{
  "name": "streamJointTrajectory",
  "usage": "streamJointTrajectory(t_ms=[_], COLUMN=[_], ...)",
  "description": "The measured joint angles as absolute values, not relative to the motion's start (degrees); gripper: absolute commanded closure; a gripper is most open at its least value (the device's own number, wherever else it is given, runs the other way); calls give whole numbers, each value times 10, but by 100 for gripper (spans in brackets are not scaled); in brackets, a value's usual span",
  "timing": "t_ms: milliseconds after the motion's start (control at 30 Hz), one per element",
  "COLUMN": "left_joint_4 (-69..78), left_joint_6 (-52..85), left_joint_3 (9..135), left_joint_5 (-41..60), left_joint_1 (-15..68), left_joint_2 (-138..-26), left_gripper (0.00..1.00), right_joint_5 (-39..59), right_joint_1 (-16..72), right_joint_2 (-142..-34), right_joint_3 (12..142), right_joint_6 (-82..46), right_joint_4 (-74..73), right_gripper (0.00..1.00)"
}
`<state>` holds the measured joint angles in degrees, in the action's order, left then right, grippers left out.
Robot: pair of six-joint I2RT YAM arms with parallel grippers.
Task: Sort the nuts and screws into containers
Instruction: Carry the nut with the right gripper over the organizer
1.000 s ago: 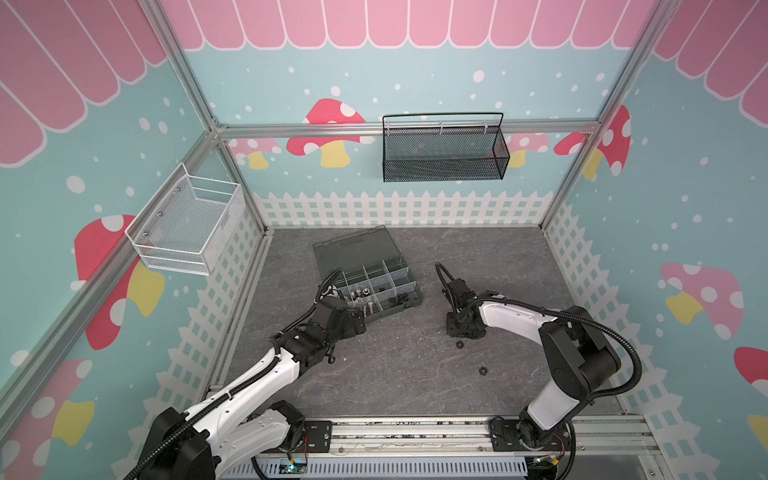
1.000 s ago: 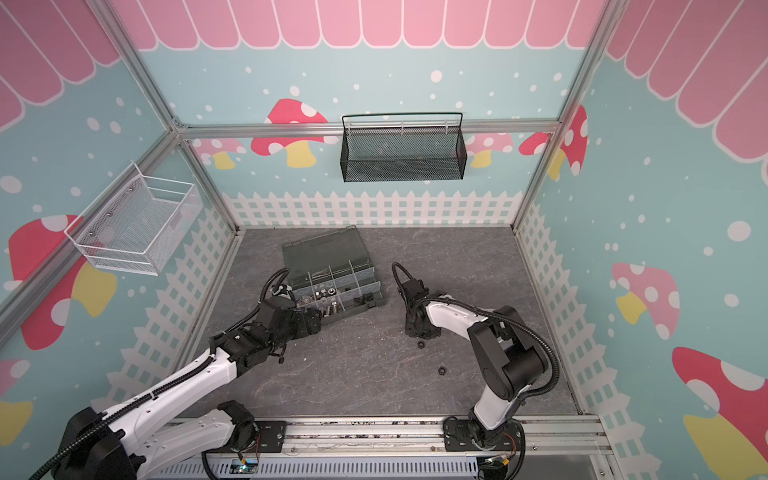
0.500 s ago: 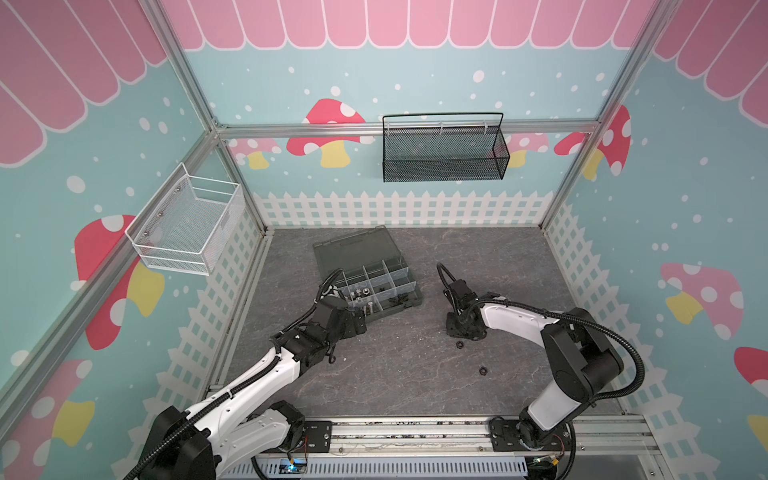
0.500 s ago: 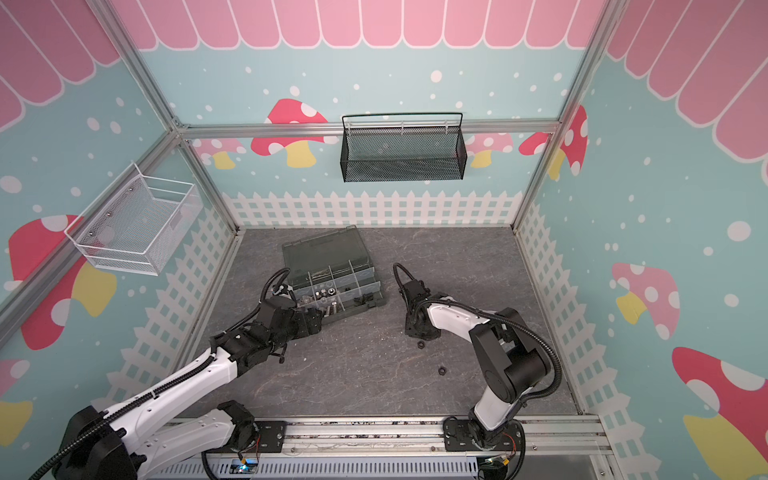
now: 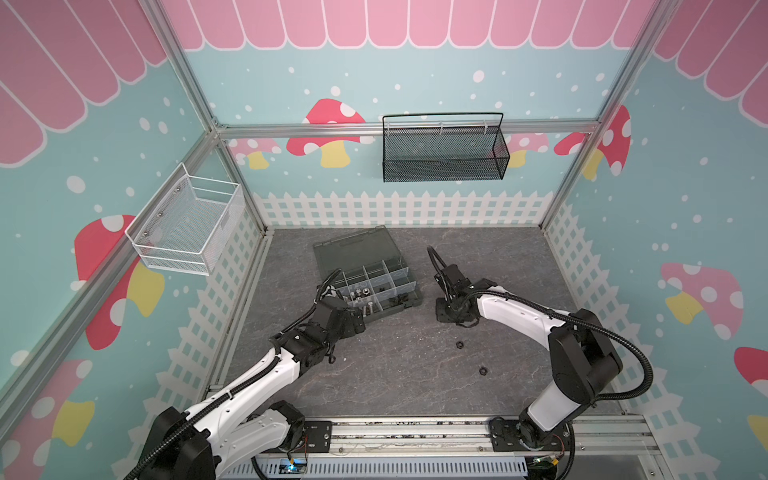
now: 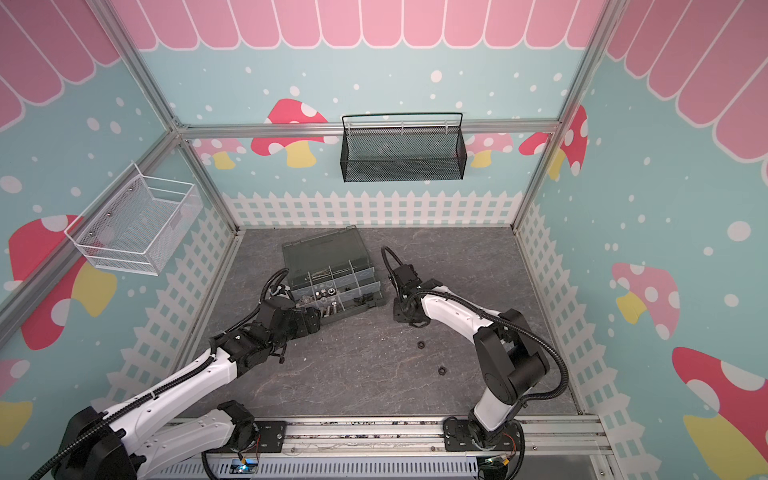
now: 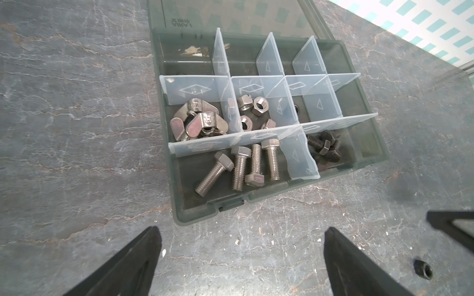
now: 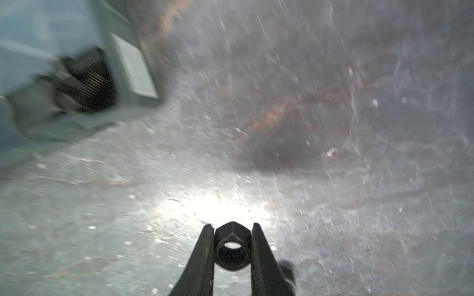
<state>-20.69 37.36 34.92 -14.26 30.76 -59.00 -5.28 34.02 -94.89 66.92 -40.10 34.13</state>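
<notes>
The containers are the compartments of a smoky grey organizer box (image 5: 409, 296) (image 6: 376, 302) (image 7: 373, 143) at the table's middle. In the left wrist view they hold silver screws (image 7: 246, 164), black screws (image 7: 325, 148), wing nuts (image 7: 197, 123) and silver hex nuts (image 7: 252, 110). My left gripper (image 7: 242, 229) (image 5: 357, 324) is open over bare table just in front of the box. To the right of the box, low over the table, my right gripper (image 8: 232, 226) (image 5: 451, 318) is shut on a black nut (image 8: 232, 247). Two more black nuts (image 5: 459, 344) (image 5: 482, 370) lie loose on the table.
The box's lid (image 5: 353, 245) lies open behind the compartments. A white wire basket (image 5: 187, 224) hangs on the left wall and a black mesh basket (image 5: 444, 153) on the back wall. One loose black nut (image 7: 423, 269) lies right of my left fingers.
My right gripper's jaws have closed on the black nut. The left arm has stayed where it was, still open.
</notes>
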Motion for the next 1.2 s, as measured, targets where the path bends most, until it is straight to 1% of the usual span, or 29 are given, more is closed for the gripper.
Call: streamJointTrajectory(t_ms=[167,400,567,733,800,1033,1100,1200], left_joint_4=[-207,-208,-211,-212,-212,-213,-213,-214], left_joint_6=[378,384,384,385,385,385,385,385], left_joint_3=[346,344,341,337,336,336,336,336], left_joint_5=[-149,-150,-150,-152,-153,-153,-153,-154], left_joint_1=[308,307,307,305,305,305,305,305], left_joint_2=[-582,-573,-561,-553,-553,-552,-552,-552], left_gripper=[0,0,0,1,0,0,1,0], right_joint_5=[-56,-60,-59,-52,-50,-48,-49,-50], right_joint_1=[364,396,410,417,418,420,420,420], right_joint_2=[-995,-1123,-1205,-1263,-1282,-1308,-1308,-1308], right_joint_3=[786,945,1023,1086,1105,1124,1126,1130], right_joint_6=[-374,-328,-303,-287,-282,-271,-268,-266], right_joint_4=[331,323,322,321,321,321,321,321], right_gripper=[84,84,84,83,80,61,58,57])
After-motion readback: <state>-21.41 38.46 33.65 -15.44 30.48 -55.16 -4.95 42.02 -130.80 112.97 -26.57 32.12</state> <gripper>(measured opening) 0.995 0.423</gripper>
